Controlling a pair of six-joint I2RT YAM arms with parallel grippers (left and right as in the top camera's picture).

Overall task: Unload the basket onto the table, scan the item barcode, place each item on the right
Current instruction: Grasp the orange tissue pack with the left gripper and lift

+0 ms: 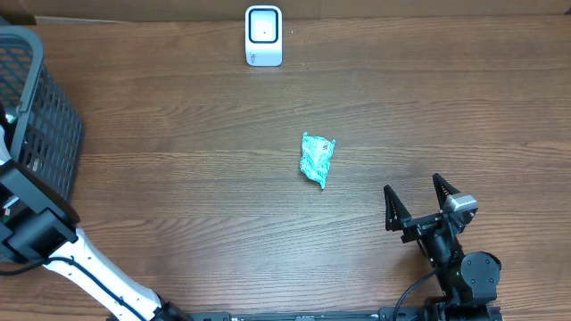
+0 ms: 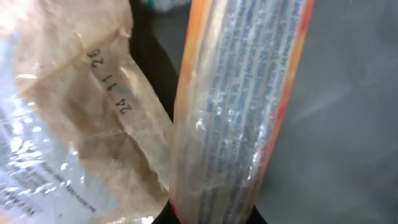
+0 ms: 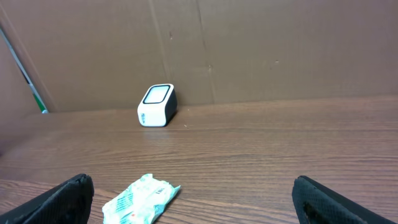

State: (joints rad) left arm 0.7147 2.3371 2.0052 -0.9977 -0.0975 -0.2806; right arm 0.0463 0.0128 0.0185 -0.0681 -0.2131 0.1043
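Observation:
In the left wrist view a clear packet with orange edges and blue print (image 2: 242, 106) fills the middle, its lower end pinched between the dark jaws of my left gripper (image 2: 214, 214), which is shut on it. The overhead view hides that gripper at the basket (image 1: 40, 107); only the left arm (image 1: 36, 223) shows. A crumpled teal packet (image 1: 317, 159) (image 3: 140, 199) lies mid-table. The white barcode scanner (image 1: 264, 36) (image 3: 157, 104) stands at the far edge. My right gripper (image 1: 417, 198) (image 3: 193, 186) hangs open near the front right, short of the teal packet, with nothing between its fingers.
The dark mesh basket sits at the table's left edge. Inside it, beside the held packet, lies a brown paper-like packet with a printed date (image 2: 93, 124). A brown cardboard wall backs the table behind the scanner.

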